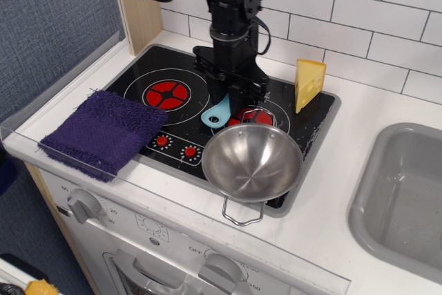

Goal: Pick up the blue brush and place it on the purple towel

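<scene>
The blue brush [217, 112] is in my gripper [231, 96] over the middle of the black hob [135, 77]. Only its light-blue handle with the rounded hole shows below the fingers; the bristle end is hidden inside the gripper. The gripper is shut on the brush and holds it on the hob, between the two red burners. The purple towel [103, 131] lies flat at the hob's left edge, well to the left of the gripper and nearer the counter's front.
A steel bowl [252, 162] sits on the hob's front right, just below the brush handle. A yellow cheese wedge [309, 83] stands at the hob's back right. A grey sink [407, 198] is at the far right. A wooden post [138, 5] rises at the back left.
</scene>
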Controlling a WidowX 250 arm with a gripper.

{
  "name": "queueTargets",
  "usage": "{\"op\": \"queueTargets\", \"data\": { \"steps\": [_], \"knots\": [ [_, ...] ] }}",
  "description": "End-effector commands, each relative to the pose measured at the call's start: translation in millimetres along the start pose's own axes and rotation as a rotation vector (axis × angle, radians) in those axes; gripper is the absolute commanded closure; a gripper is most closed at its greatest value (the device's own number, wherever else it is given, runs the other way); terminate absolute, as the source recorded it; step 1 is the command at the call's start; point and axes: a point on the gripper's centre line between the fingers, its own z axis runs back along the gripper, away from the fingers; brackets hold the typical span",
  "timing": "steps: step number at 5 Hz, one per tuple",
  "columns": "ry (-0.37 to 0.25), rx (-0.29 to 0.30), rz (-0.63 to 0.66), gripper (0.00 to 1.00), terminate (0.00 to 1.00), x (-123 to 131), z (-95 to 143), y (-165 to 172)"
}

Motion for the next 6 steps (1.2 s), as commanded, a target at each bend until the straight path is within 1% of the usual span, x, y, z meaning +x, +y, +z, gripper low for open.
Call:
{"op": "queueTargets", "data": {
  "steps": [1,2,3,4,5,6],
  "knots": [
    [-0.144,-0.035,0.077,1.00,0.00,-13.6,69.4,34.6],
    [-0.125,-0.053,0.095,1.00,0.00,-45.1,79.1,48.6],
    [-0.089,-0.050,0.097,1.00,0.00,-81.8,78.8,65.8],
    [-0.055,-0.042,0.101,1.00,0.00,-105.8,70.0,80.9],
    [-0.039,-0.037,0.102,1.00,0.00,-114.2,62.1,90.9],
    [-0.017,-0.017,0.084,1.00,0.00,-113.9,51.8,91.9]
  ]
}}
